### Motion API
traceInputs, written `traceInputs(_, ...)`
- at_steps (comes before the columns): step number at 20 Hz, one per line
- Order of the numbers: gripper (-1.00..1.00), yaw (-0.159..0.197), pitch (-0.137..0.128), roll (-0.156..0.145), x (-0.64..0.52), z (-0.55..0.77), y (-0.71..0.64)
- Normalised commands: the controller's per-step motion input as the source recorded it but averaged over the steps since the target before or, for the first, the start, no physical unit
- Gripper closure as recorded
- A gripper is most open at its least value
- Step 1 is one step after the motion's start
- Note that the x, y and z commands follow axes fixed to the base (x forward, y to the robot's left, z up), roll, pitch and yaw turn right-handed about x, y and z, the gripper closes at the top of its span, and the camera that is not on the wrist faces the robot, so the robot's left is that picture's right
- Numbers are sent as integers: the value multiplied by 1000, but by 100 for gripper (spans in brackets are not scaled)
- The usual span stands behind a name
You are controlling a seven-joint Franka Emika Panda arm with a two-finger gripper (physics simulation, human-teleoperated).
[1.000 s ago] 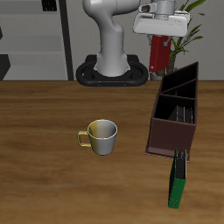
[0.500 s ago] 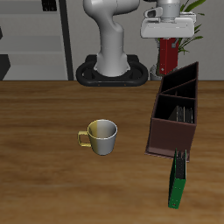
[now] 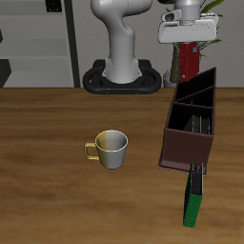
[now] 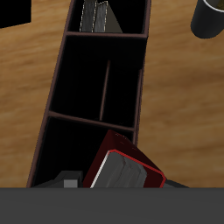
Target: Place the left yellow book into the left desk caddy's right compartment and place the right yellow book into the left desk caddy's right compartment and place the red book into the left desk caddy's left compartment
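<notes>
Going across the exterior view from the edge toward the caddy side: first thing is the mug, pale grey with a yellow handle, sitting alone on the wooden table, well apart from everything else. Next over is the left desk caddy, the long dark-brown box running front to back. Just beyond its front end is the green book, standing on edge near the table's front edge. Above the caddy's far end hangs the gripper, clamped on the red book, which dangles upright just over the back section, not yet inside.

The wrist view fills in stuff the exterior can't. It looks straight down into the caddy, so you see all three sections: the right compartment at one end already has both grey-looking books standing in it, the left yellow book and the right yellow book side by side, and I can't tell which is which. The middle section has a thin divider. The red book hovers over the opposite end section. The mug shows beside the caddy. The fingers themselves are mostly hidden there.
</notes>
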Motion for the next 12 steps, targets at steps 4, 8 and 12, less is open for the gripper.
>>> traceInputs(4,100,10,52,50,130,-120,284)
traceInputs(8,100,40,16,30,53,-103,188)
traceInputs(12,100,10,37,16,121,-85,51)
